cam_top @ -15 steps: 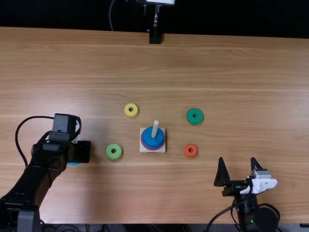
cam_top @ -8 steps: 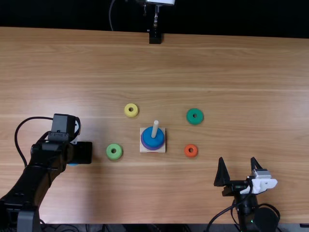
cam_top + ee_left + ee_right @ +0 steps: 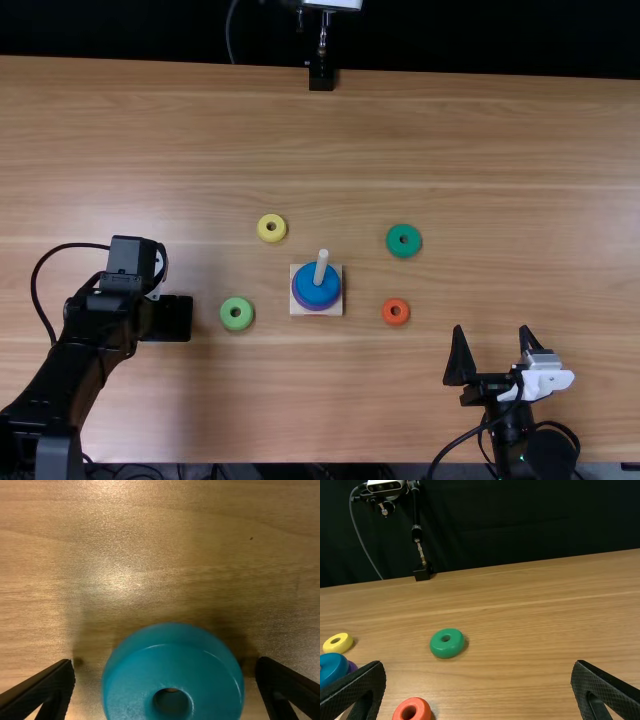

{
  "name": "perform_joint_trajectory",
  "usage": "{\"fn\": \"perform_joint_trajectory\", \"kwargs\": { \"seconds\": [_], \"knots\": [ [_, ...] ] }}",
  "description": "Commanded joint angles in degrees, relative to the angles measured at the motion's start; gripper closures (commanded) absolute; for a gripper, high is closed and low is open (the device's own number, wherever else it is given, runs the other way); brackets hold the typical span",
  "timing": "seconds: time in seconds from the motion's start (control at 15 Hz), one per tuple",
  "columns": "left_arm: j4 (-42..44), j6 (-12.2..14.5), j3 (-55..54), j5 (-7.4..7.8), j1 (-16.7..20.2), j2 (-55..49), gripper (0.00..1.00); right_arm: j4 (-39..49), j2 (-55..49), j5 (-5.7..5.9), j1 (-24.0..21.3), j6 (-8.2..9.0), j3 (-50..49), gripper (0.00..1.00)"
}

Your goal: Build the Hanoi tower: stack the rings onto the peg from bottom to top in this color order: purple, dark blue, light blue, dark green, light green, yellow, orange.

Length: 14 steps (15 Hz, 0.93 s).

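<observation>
Ring (image 3: 132,690), glossy light blue, left pincer (image 3: 165,318) wide around it, right pincer (image 3: 492,328) wide, grained table (image 3: 480,150)

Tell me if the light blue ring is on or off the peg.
Off: the light blue ring sits between the left arm's open jaws, away from the peg.

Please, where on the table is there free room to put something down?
Bare room: between the yellow ring and the far edge of the table, and right of the dark green ring. Crowded: around the peg, with rings on both sides.
</observation>
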Motion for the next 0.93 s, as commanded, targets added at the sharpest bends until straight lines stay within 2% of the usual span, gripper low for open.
{"fn": "perform_joint_trajectory", "kwargs": {
  "seconds": [0.0,0.07,0.13,0.27,0.33,0.4,0.47,0.6,0.73,0.87],
  "knots": [
    [-0.6,0.4,-0.4,-0.8,0.4,0.7,0.4,-0.9,-0.7,-0.11,-0.5,-0.06,-0.5,0.0],
    [-0.6,0.4,-0.4,-0.8,0.4,0.7,0.55,-1.0,-0.7,-0.11,-0.5,-0.06,-0.5,0.0],
    [-0.6,0.4,-0.4,-0.8,0.4,0.7,0.62,-1.0,-0.7,-0.11,-0.5,-0.06,-0.5,0.0],
    [-0.6,0.4,-0.4,-0.8,0.4,0.8,0.65,-1.0,-0.7,-0.11,-0.5,-0.06,-0.5,0.0],
    [-0.6,0.4,-0.3,-0.8,0.4,0.8,0.75,-1.0,-0.7,-0.11,-0.5,-0.06,-0.5,0.0],
    [-0.6,0.5,0.2,-0.8,0.3,0.8,0.9,-1.0,-0.7,-0.11,-0.5,-0.06,-0.5,0.0],
    [-0.6,0.5,1.2,-0.91,0.1,0.8,0.98,-1.0,-0.7,-0.11,-0.5,-0.06,-0.5,0.0],
    [-1.3,0.4,5.7,-0.91,-0.1,0.9,0.99,-1.0,-0.7,-0.11,-0.5,-0.06,-0.5,0.0],
    [-1.9,0.4,11.0,-1.02,-2.4,0.8,1.0,-1.0,-0.7,-0.11,-0.5,-0.06,-0.5,0.0],
    [-7.5,-0.3,17.7,-1.02,-4.2,1.0,1.0,-1.0,-0.7,-0.11,-0.5,-0.06,-0.5,0.0]
  ]
}}
